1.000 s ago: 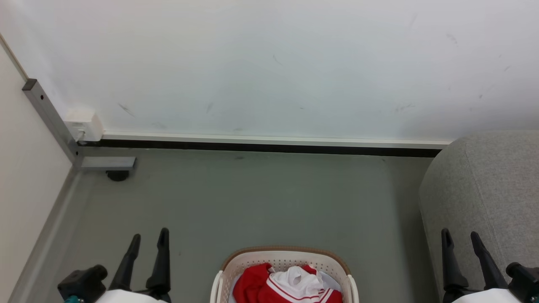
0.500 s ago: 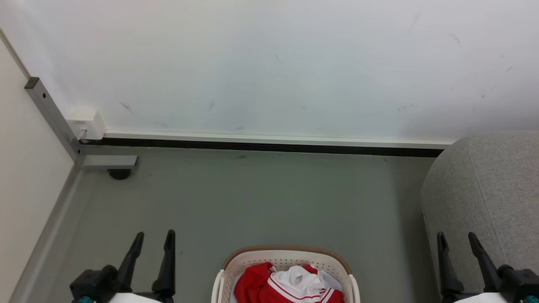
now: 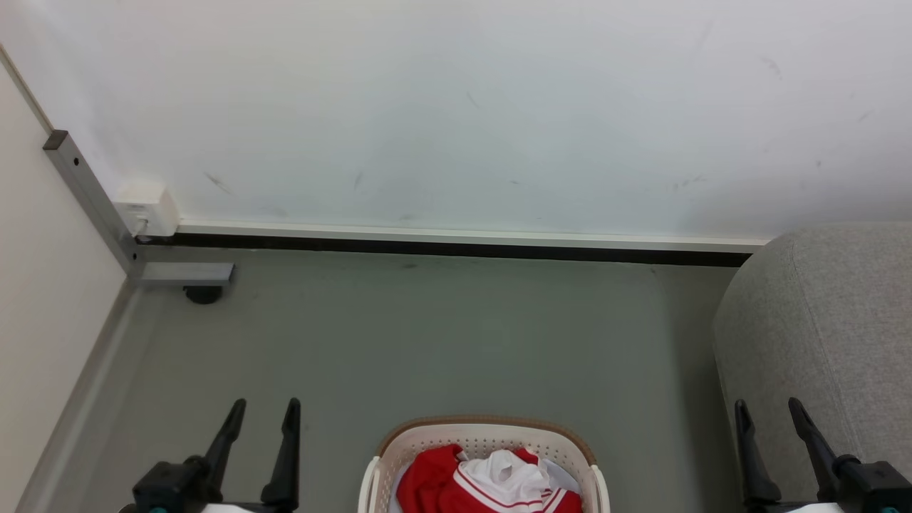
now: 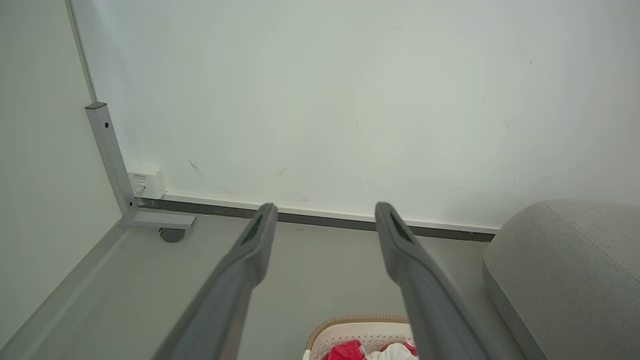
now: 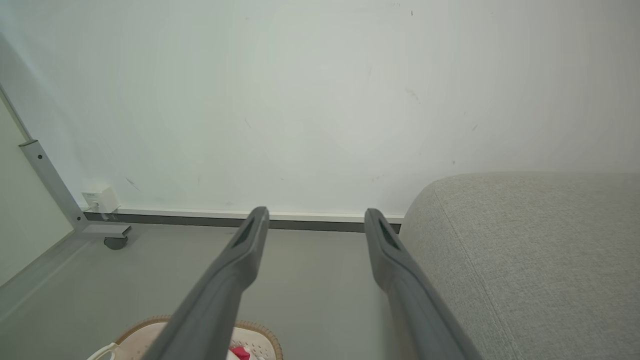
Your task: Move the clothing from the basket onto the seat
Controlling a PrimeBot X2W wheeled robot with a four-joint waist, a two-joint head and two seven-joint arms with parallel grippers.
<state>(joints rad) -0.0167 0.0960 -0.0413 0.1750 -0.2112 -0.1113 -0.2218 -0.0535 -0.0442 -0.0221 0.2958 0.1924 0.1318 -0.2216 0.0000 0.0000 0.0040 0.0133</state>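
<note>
A cream basket (image 3: pixel 484 436) with a brown rim stands on the floor at the bottom centre of the head view, holding red and white clothing (image 3: pixel 491 479). The basket (image 4: pixel 357 327) and a bit of clothing (image 4: pixel 345 352) also peek in at the bottom of the left wrist view, and the basket rim (image 5: pixel 252 334) shows low in the right wrist view. The grey seat (image 3: pixel 819 335) rises at the right. My left gripper (image 3: pixel 265 407) stands open left of the basket, empty. My right gripper (image 3: pixel 768 406) is open in front of the seat's near side, empty.
A white wall with a dark baseboard (image 3: pixel 456 248) runs across the back. A grey metal frame post (image 3: pixel 89 203) with a foot bar (image 3: pixel 182 273), a caster and a white socket box (image 3: pixel 146 208) stands at the back left. Grey floor (image 3: pixel 442 342) stretches between basket and wall.
Both grippers have sunk lower in the head view and drifted slightly inward toward the basket. The camera shifted slightly; basket, clothing and seat have stayed put.
</note>
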